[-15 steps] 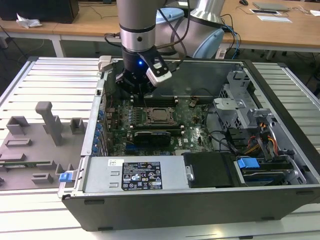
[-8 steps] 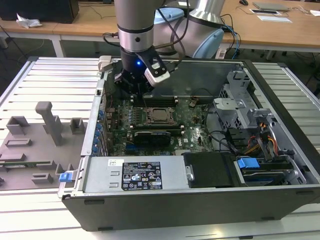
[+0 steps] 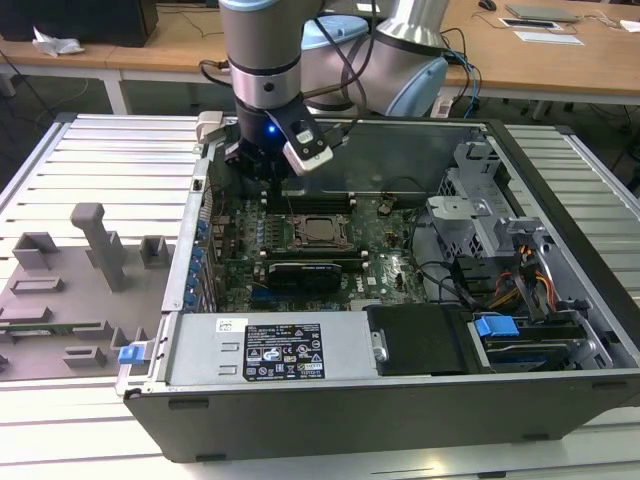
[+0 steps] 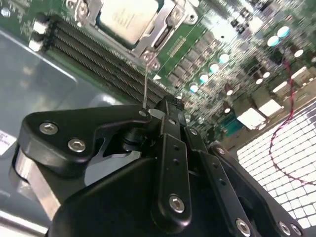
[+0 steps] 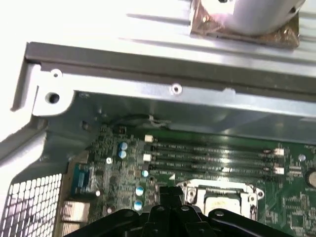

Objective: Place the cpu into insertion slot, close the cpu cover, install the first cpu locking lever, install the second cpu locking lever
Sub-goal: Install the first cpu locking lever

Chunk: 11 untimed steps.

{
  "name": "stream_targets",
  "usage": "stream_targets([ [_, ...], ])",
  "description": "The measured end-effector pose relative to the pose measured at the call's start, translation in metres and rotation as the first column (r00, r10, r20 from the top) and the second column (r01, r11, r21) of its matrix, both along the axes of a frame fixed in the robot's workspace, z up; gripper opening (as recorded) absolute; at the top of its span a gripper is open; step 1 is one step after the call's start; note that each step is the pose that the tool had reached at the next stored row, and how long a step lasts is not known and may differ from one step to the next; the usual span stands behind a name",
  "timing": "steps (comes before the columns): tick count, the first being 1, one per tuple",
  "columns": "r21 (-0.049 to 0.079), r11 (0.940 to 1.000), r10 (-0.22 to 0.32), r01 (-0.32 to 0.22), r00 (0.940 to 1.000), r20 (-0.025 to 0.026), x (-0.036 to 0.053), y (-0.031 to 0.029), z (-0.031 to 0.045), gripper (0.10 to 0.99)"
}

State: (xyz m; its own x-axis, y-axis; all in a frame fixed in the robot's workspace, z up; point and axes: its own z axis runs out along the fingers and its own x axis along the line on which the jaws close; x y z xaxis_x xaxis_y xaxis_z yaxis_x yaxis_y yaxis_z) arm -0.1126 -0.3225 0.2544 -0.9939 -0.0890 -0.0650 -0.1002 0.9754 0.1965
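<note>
Second wrist view shows the small square silver-grey cpu [image 4: 129,14] lying flat in the silvery-framed dark insertion slot [image 4: 84,12] on the green motherboard [image 4: 207,54]. The black gripper [image 4: 167,104] has its fingers [image 4: 173,148] closed together beside a thin upright wire lever [image 4: 145,84].

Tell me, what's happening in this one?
A robot arm is working inside an open computer case. Its pincer hangs just over the green motherboard, beside the insertion slot. The cpu already sits in the slot, and the cpu cover appears down around it. A thin wire lever rises from the socket's corner to the pincer's tip.
</note>
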Motion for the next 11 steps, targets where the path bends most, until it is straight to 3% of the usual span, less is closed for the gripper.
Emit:
stream_targets([
  [2,0.026,0.9997,0.000,0.000,1.0000,0.0005,-0.0003,0.0000,-0.0007,0.106],
  [7,0.026,0.9997,0.000,0.000,1.0000,0.0000,0.0118,0.0000,-0.0025,0.106],
  [9,0.026,0.9997,0.000,0.000,1.0000,-0.0045,0.0268,-0.0001,-0.0030,0.106],
  [11,0.026,0.9997,0.000,0.000,1.0000,-0.0082,0.0355,-0.0001,-0.0034,0.106],
])
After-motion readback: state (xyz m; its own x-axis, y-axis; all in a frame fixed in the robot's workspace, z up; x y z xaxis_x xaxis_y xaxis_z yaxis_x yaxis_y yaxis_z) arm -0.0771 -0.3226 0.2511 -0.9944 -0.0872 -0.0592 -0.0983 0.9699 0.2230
